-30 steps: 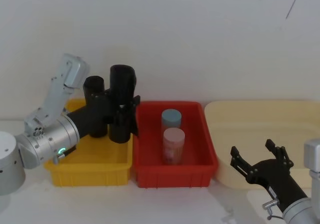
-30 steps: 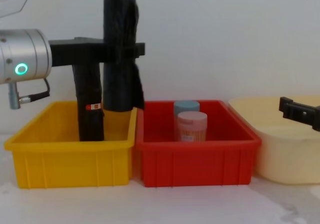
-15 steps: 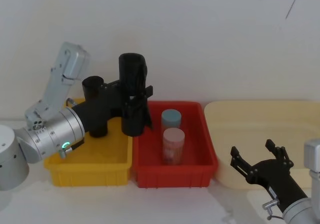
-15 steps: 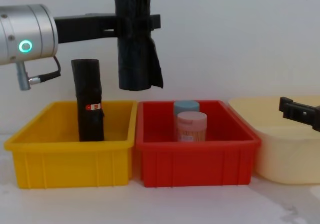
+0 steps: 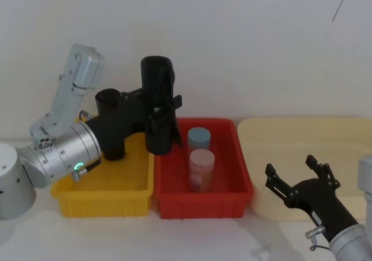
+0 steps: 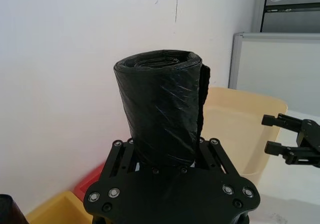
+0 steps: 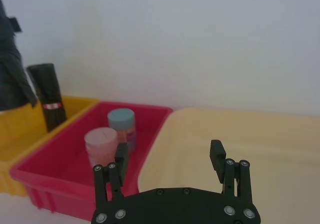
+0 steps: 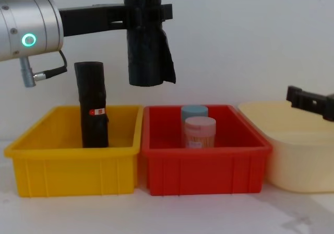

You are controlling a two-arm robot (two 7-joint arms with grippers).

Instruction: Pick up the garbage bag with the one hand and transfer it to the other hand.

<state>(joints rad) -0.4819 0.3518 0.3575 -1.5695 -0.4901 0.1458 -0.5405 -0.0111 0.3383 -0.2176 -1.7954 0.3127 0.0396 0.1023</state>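
The garbage bag (image 8: 146, 57), a black roll, hangs upright in midair, clamped by the left pincer (image 8: 154, 12).

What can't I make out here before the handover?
- Chest view: held black roll, top cut off by upper edge.
- Chest view: right pincer, mostly past right edge.
- Left wrist view: roll's lower part, hidden by left pincer.
- Chest view: banded roll, foot behind yellow bin wall.

The garbage bag (image 6: 160, 109) is crinkled, glossy plastic; the yellow bin (image 8: 73, 171) smooth plastic.
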